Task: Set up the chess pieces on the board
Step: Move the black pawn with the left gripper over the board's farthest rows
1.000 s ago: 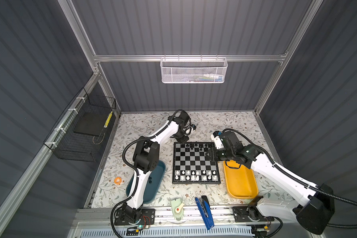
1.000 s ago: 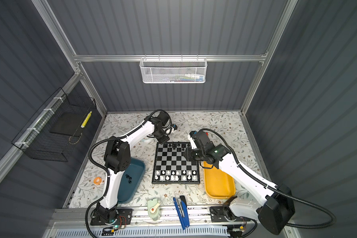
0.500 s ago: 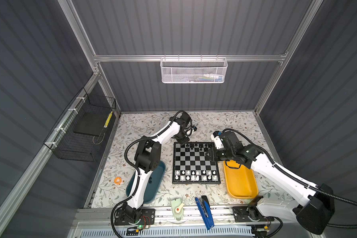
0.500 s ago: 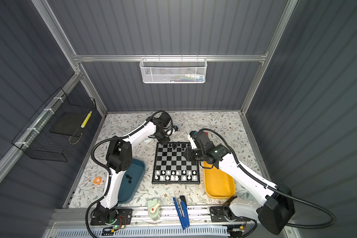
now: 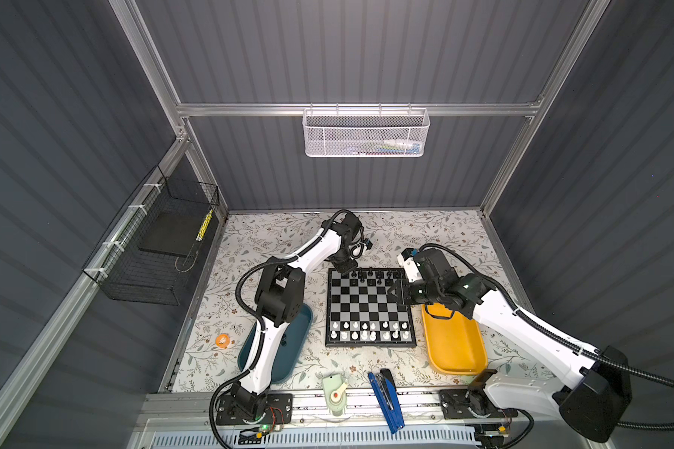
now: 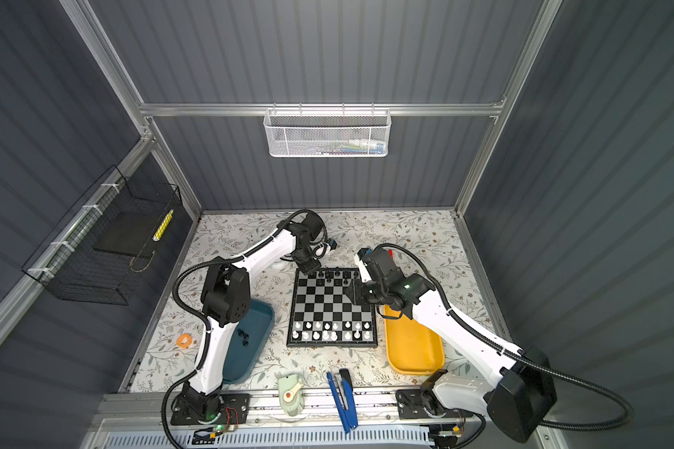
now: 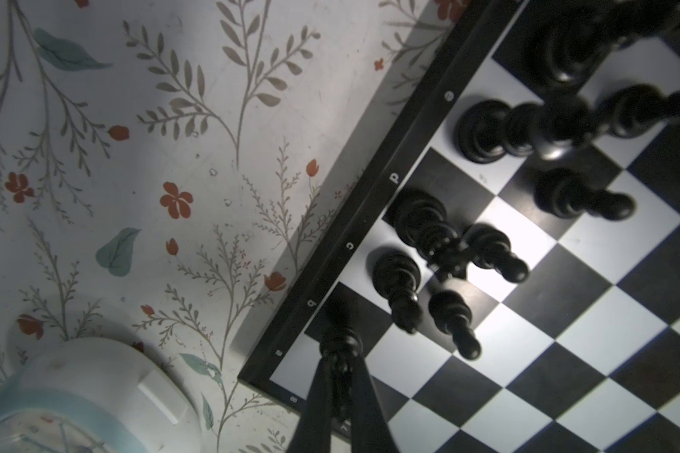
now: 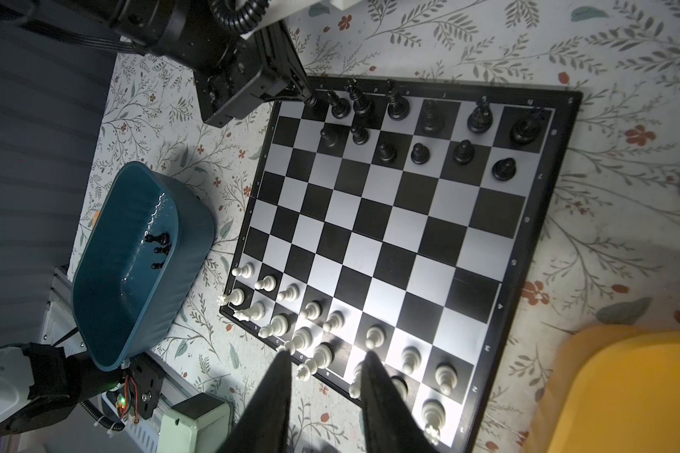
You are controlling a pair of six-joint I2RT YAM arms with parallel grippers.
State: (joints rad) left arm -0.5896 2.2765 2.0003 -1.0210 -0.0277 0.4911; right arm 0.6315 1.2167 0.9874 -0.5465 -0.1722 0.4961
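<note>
Black's back row is going in: the left hand [image 7: 338, 364] is clamped tight on a black piece [image 7: 341, 325] at the far left corner of the board [image 5: 368, 301], its base on or just above the dark square second from the corner, I can't tell which. Next call, to my eye: let go, lift straight up clear of the chessman just beside it, then swing back to the teal tray [image 6: 259, 311] for another. The right hand [image 8: 326, 353] hovers over the board's right edge, part open, holding nothing. Count time: black chessmen [image 8: 419, 153] on the board come to thirteen with the held one, seven in the back row and six pawns, the corner square bare. Three loose pieces [image 8: 160, 251], all black, lie in the teal tray. White chessmen [image 8: 311, 310] fill the two near rows, sixteen as I make it, a couple half hidden behind the right hand. What shows of the yellow tray [image 5: 456, 346] is bare
</note>
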